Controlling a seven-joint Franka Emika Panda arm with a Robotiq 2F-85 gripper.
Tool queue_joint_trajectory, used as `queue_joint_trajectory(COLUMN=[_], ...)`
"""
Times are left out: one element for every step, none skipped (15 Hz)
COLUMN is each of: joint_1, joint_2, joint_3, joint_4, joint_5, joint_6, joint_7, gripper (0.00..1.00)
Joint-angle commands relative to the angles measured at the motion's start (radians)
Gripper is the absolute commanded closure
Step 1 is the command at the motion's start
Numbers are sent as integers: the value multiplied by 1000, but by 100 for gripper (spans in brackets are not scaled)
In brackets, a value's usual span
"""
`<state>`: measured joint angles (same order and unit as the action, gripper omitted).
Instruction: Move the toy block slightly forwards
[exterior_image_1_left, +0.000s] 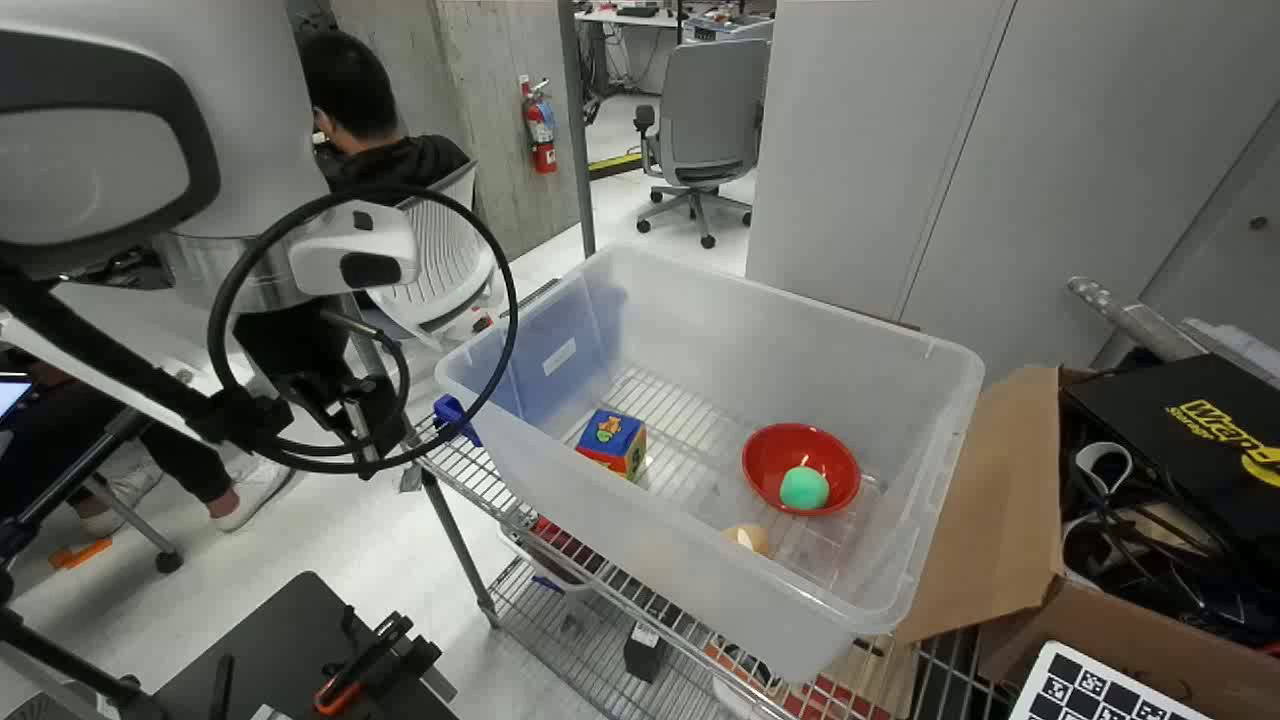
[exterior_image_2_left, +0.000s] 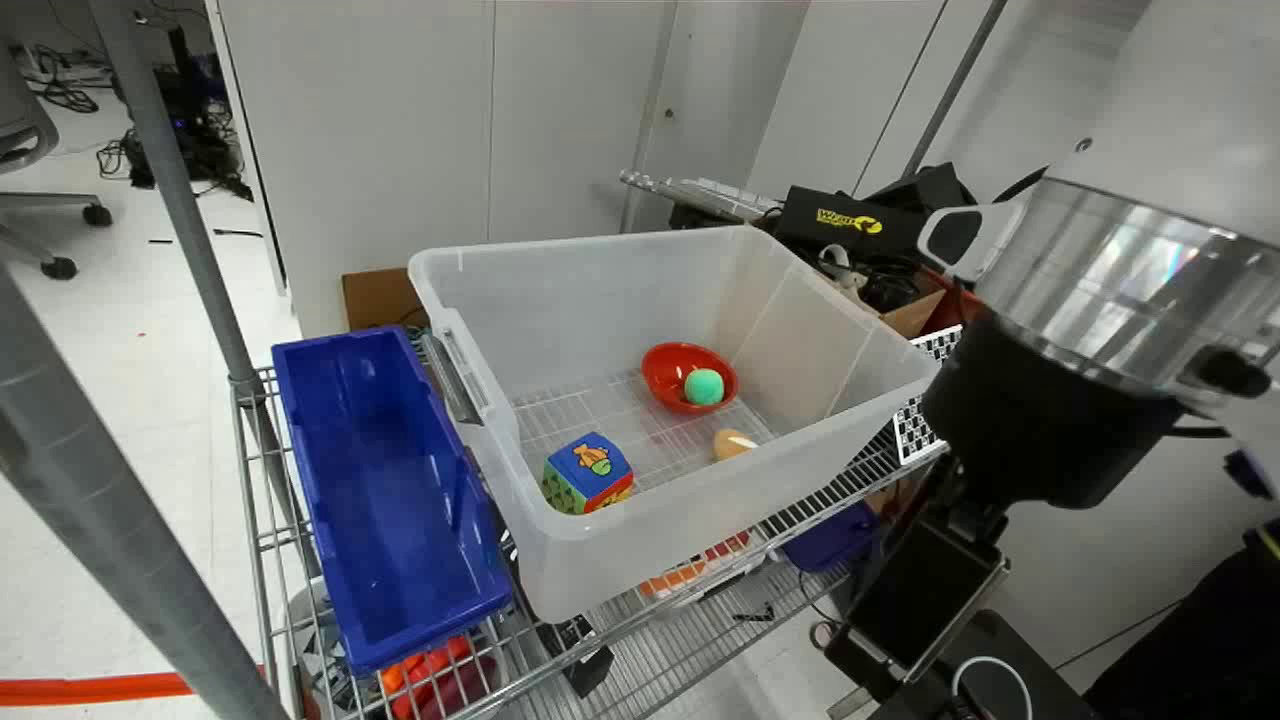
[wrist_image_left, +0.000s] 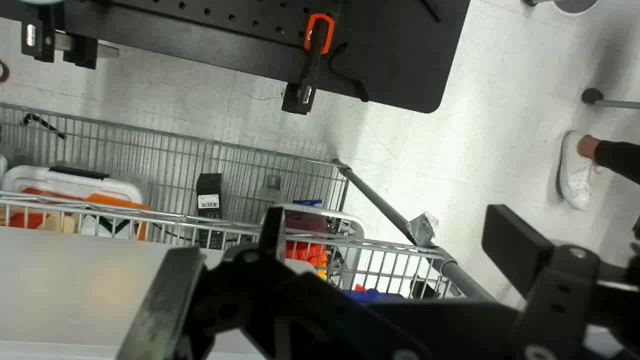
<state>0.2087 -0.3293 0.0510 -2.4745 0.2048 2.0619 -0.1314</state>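
Note:
The toy block (exterior_image_1_left: 612, 440) is a small cube with a blue top, an orange and green picture on it, and red, yellow and green sides. It stands inside a large clear plastic bin (exterior_image_1_left: 760, 320), near one end. It also shows in an exterior view (exterior_image_2_left: 588, 476), at the end beside a blue tub. My gripper (wrist_image_left: 395, 237) is open in the wrist view, its two black fingers wide apart with nothing between them. In both exterior views the gripper is outside the bin, away from the block. The block is out of the wrist view.
In the bin are a red bowl (exterior_image_1_left: 780, 455) holding a green ball (exterior_image_1_left: 804, 488), and a tan round item (exterior_image_1_left: 750, 538). The bin walls stand high around them. The blue tub (exterior_image_2_left: 390, 500) lies beside the bin on a wire shelf (wrist_image_left: 165, 137). A cardboard box (exterior_image_1_left: 1130, 640) stands at the other end.

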Motion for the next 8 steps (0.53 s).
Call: queue_joint_trajectory(joint_1=[-16,-19,-22,-25,-28,-29,-36,-47], joint_2=[0,35,50,75,93,130,157,204], joint_3=[16,12,12,8,6,-8,-6,-5], joint_4=[2,33,46,68,86,126,155,202], joint_5=[5,19,18,26,36,76,89,98], joint_6=[-2,5,16,57,93,122,149,175], joint_7=[-4,9,12,2,5,-4,10,28], gripper=[0,0,0,0,0,0,0,0])
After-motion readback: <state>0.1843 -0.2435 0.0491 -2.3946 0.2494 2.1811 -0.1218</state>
